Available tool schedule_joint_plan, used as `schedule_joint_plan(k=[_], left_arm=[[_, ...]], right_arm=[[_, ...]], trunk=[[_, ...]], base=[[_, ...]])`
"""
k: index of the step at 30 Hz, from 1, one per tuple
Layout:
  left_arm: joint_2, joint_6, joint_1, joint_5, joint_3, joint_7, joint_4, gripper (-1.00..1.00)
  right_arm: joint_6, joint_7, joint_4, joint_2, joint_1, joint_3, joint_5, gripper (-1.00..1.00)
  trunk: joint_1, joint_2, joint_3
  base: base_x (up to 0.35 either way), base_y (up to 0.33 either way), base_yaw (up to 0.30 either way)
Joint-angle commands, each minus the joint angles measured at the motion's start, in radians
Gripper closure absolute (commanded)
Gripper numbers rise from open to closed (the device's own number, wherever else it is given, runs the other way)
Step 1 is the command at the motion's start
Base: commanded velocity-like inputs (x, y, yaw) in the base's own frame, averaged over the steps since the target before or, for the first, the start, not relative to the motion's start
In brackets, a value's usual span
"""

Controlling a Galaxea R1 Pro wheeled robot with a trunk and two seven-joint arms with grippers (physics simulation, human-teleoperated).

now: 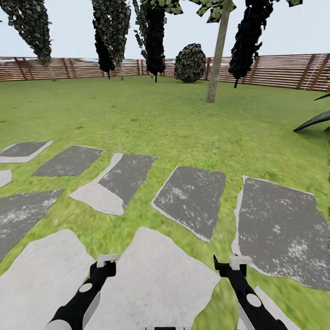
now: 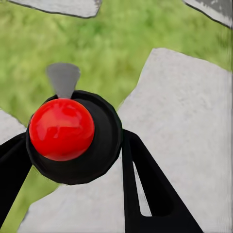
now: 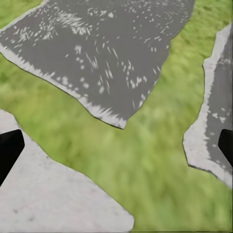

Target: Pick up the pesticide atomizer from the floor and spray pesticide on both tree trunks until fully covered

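**A:** Starting closest in, bottom of the head view. The left gripper (image 1: 106, 263) sits low and left of centre, and its jaws are closed in on something.

**B:** The left wrist view shows it: a black round-bodied atomizer with a glossy red ball top and a grey tapered nozzle (image 2: 61, 128). A black finger presses each side of it, so it is held off the grass.

**A:** The right gripper (image 1: 233, 263) is at lower right with its jaws spread wide and nothing between them. In its wrist view the fingers (image 3: 9, 150) barely show at the picture's edges.

**B:** Below both arms is a pale grey flat stone slab (image 1: 156, 275). Past it, a row of darker speckled grey slabs (image 1: 192, 197) runs across the middle of the frame.

**A:** Then the mottled green grass floor (image 1: 160, 119) opens up. A dark pointed palm frond (image 1: 316, 120) pokes in at the right edge.

**B:** Upper right of centre is a leaning grey-brown tree trunk (image 1: 217, 59), standing on the lawn well away from the arms. A round dark bush (image 1: 190, 63) is just left of it, further back.

**A:** Dark leafy crowns (image 1: 156, 36) hang along the top, and the brown slatted wooden fence (image 1: 279, 71) closes off the back.
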Motion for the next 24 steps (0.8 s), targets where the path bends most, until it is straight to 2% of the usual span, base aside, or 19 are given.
schedule_joint_plan(k=[1, 11, 24], left_arm=[[0.000, 0.000, 0.001, -0.001, 0.000, -0.001, 0.000, 1.00], [0.000, -0.001, 0.007, 0.000, -0.002, -0.003, -0.001, 1.00], [0.000, 0.002, 0.008, 0.006, -0.001, -0.005, 0.002, 1.00]], right_arm=[[0.000, 0.000, 0.004, 0.000, 0.000, 0.000, 0.000, -1.00], [0.000, 0.000, 0.031, 0.004, 0.000, 0.000, -0.001, -1.00], [0.000, 0.000, 0.033, 0.005, 0.000, 0.000, 0.000, -1.00]], trunk=[[0.000, 0.000, 0.002], [0.000, 0.000, 0.016], [0.000, 0.000, 0.030]], base=[[0.000, 0.000, -0.173], [0.000, 0.000, -0.178], [0.024, 0.007, -0.233]])
